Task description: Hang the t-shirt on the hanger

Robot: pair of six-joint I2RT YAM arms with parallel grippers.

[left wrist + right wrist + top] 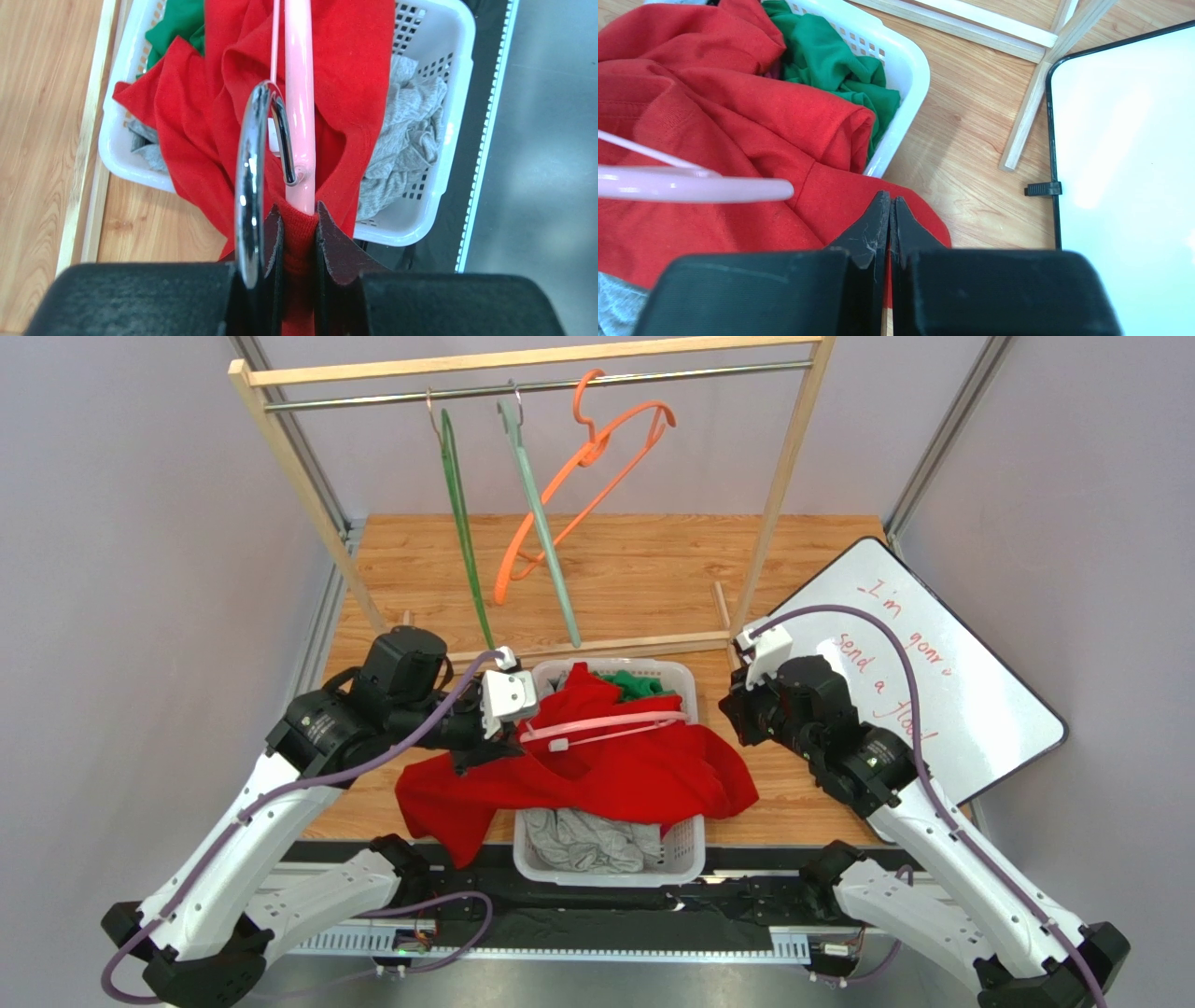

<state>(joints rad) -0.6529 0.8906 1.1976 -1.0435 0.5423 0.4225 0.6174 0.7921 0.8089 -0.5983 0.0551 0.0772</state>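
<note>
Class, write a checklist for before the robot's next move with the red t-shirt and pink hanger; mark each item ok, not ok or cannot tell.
1. Left end effector grips hanger at its neck: ok.
2. That grip free of cloth: not ok, t-shirt pinched too.
3. Right end effector open to grab: not ok, shut, empty.
4. Hanger inside t-shirt: not ok, its end lies bare on top.
5. T-shirt clear of basket: not ok, draped over it.

The t-shirt (603, 777) drapes over the basket (683, 851), with the hanger (617, 724) over it.
</note>
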